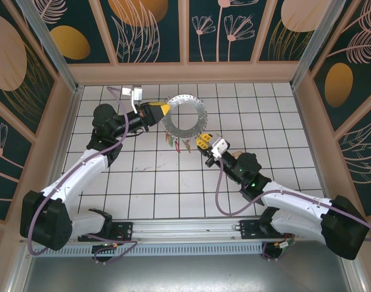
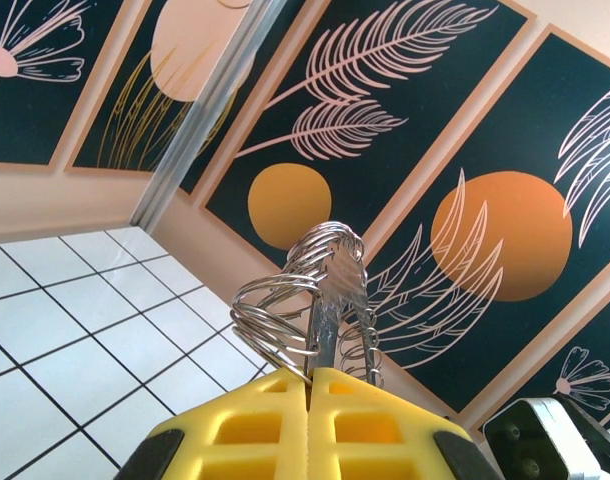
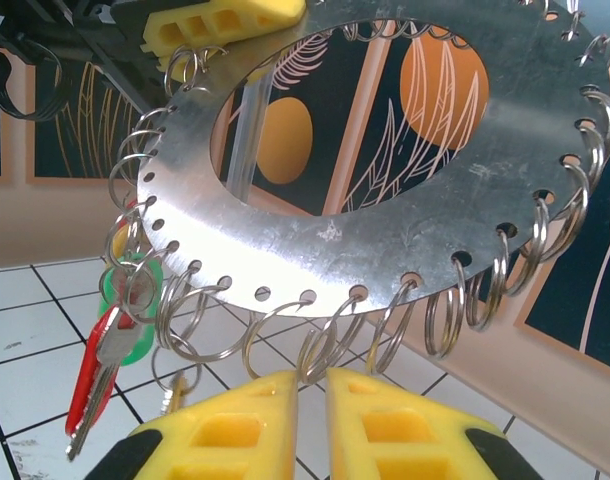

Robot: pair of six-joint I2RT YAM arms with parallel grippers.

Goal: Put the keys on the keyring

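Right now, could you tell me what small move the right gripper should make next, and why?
Probably nudge the right gripper up to pinch the small ring at its nearly closed fingertips: the left gripper already clamps the keyring, and the keys hang further along.

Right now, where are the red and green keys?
In the right wrist view the keys hang from the lower-left edge of the keyring, left of the right gripper.

A robot test cell, more lab than home. Panelled walls (image 1: 152, 30) printed with leaves and orange discs enclose a white gridded floor (image 1: 149, 176) (aluminium posts (image 1: 45, 42) at the corners), with a metal mounting rail (image 1: 185, 234) along the near edge.
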